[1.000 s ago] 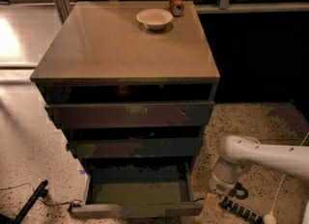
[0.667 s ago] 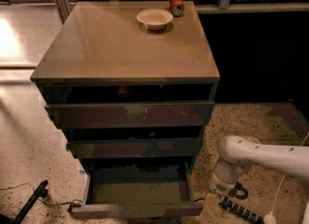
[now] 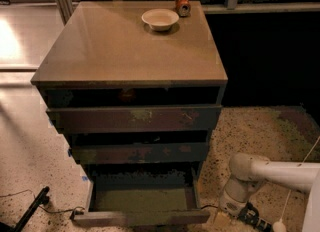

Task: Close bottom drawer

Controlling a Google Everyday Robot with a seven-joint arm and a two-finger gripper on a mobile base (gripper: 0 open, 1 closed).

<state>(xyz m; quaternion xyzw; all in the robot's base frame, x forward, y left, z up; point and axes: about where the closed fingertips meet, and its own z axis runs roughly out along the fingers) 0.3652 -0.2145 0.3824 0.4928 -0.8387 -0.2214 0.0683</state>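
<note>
Floor (image 3: 30, 146): speckled pale stone, glossy and brightly lit at far left, grittier on the right.
Bar (image 3: 31, 210): one, black, lying slantwise on the floor at lower left, with a thin cord trailing from it.
Cabinet (image 3: 125, 51): one, with a smooth tan top showing a soft sheen; a dark wall to its right and a framed ledge behind.
Drawers: three, dark and handleless, the bottom one pulled out well past the two above.
Bottom drawer (image 3: 142, 199): lowest of the three, pulled well out, greenish floor showing, plank front close to the lower edge of view.
Bowl (image 3: 160, 19): one, pale, on the cabinet's top towards the back.
Can (image 3: 182, 4): one, reddish, just right of the bowl at the back edge.
Arm (image 3: 280, 172): one, white, reaching in from the right, bent down to the floor.
Gripper (image 3: 248, 215): one, dark, low over the floor just right of the bottom drawer's front corner, apart from it; how far open cannot be told, nor any hold on anything.
</note>
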